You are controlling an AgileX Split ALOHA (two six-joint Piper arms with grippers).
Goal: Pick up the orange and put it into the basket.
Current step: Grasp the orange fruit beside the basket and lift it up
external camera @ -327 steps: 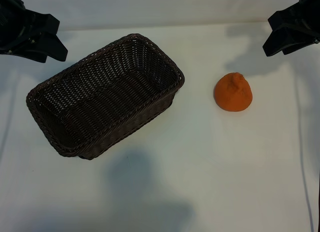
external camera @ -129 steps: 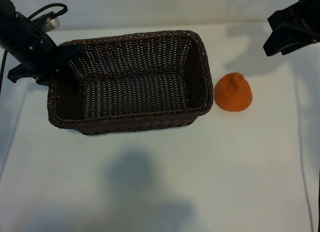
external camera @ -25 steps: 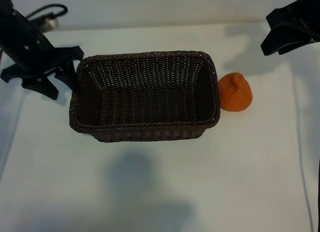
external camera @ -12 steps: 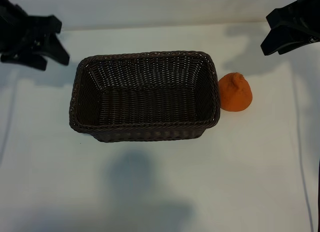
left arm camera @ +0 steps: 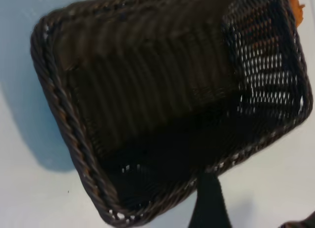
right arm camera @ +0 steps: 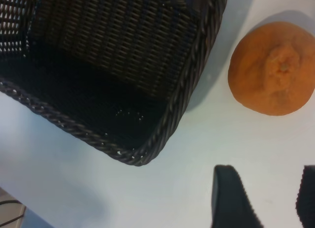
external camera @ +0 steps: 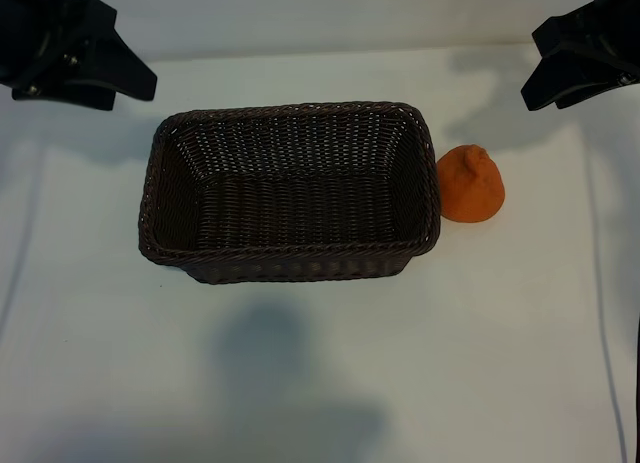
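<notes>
tabletop (external camera: pixel 320 383): plain white, carried everything.
basket (external camera: pixel 290 113): dark brown wicker, rectangular with a braided rim, sat mid-tabletop and had nothing in it.
left tool (external camera: pixel 85 68): hung up at the far left corner, clear of the basket, jaws apart, holding nothing.
right tool (external camera: pixel 575 63): parked at the far right corner, jaws partly spread, also had nothing in them.
orange (external camera: pixel 470 185): matte, bumpy knob on top, sat on the tabletop just beside the basket's right end.
progress: basket straightened and moved beside the orange, pick and drop both left.
</notes>
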